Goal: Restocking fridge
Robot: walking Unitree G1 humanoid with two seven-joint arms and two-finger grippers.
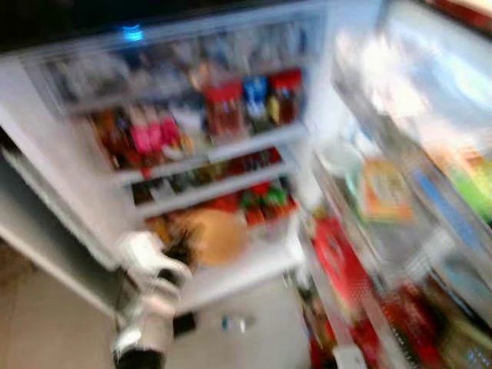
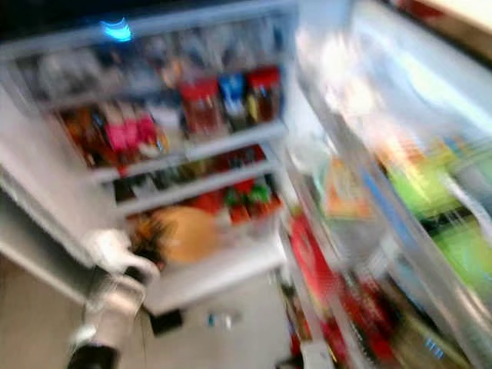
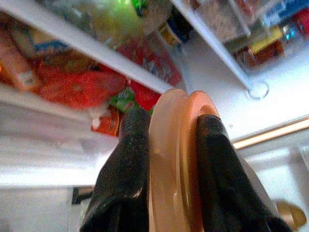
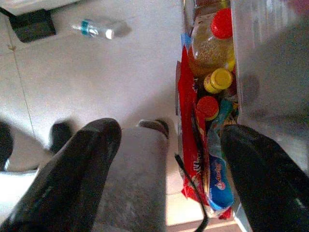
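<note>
Open fridge (image 1: 69, 154), seen blurred from the head camera, its shelves crowded with red, pink and blue packages and bottles; the open door (image 1: 430, 231) on the robot's right carries racks of further packed goods. The left gripper (image 3: 166, 159), at the end of the silver left arm (image 1: 150, 307), reaches into the lower part of the fridge, its jaws pinching a round tan lid-like object (image 3: 176, 159) edgewise, one black finger (image 3: 128, 169) pressed against each face. This object is held in the air in front of the lowest white shelf (image 1: 238, 269), below the shelves holding red and green packets. The right gripper (image 4: 166, 179) hangs beside the door's bottom rack with its jaws spread wide apart and nothing between them. Below it lie the pale tiled floor (image 4: 96, 72), a small plastic water bottle (image 4: 96, 28) on its side and a dark flat item (image 4: 31, 24). The door rack there holds a red-capped bottle (image 4: 212, 43), a yellow-capped bottle (image 4: 217, 79) and red snack packets (image 4: 188, 145).
</note>
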